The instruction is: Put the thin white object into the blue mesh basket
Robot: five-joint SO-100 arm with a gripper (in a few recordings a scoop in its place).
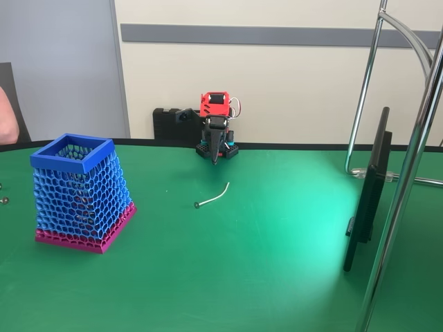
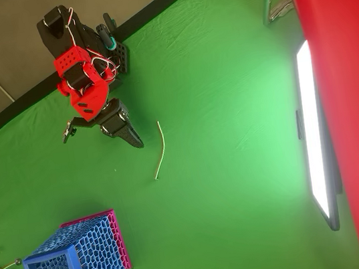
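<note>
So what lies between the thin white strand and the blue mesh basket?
Bare green table, apart from a tiny white speck. In the fixed view and the overhead view alike, the thin white strand lies well apart from the blue mesh basket.

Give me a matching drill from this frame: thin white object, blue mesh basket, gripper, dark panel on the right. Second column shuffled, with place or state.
Things:
1. thin white object
2. blue mesh basket
3. gripper
4. dark panel

Place or state:
A. standing upright near the table's right side in the fixed view
B. lying flat on the green table, touching nothing
C. pointing down near the arm's base, holding nothing
D. standing on a magenta base at the left in the fixed view

Pairs: 1-B, 2-D, 3-C, 4-A
</note>
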